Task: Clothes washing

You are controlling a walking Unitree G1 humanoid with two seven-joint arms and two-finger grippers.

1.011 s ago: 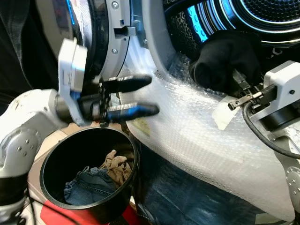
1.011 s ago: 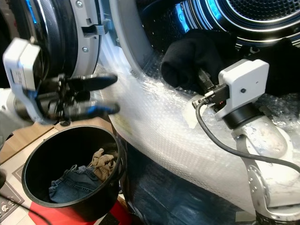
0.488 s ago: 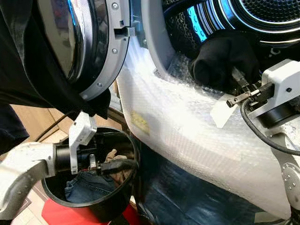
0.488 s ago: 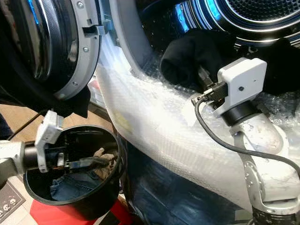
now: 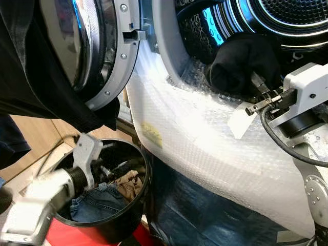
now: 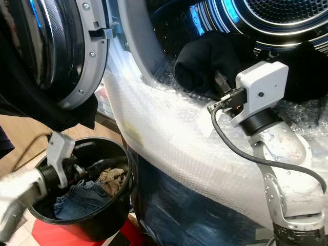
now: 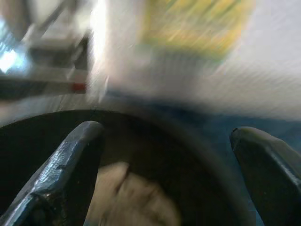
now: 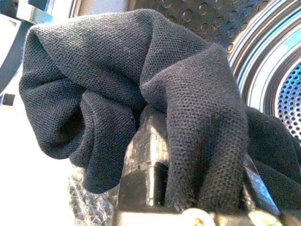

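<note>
1 second on, left gripper (image 7: 164, 155) (fingers wide) has dropped into bucket (image 5: 130, 225); right gripper (image 8: 197, 188) stays clamped on black garment (image 5: 241, 59).

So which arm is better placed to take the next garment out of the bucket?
Left: its gripper is open inside the bucket; the right gripper holds the black garment.

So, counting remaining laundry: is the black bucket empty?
Not empty: the round black plastic bucket holds blue denim jeans and a tan cloth.
</note>
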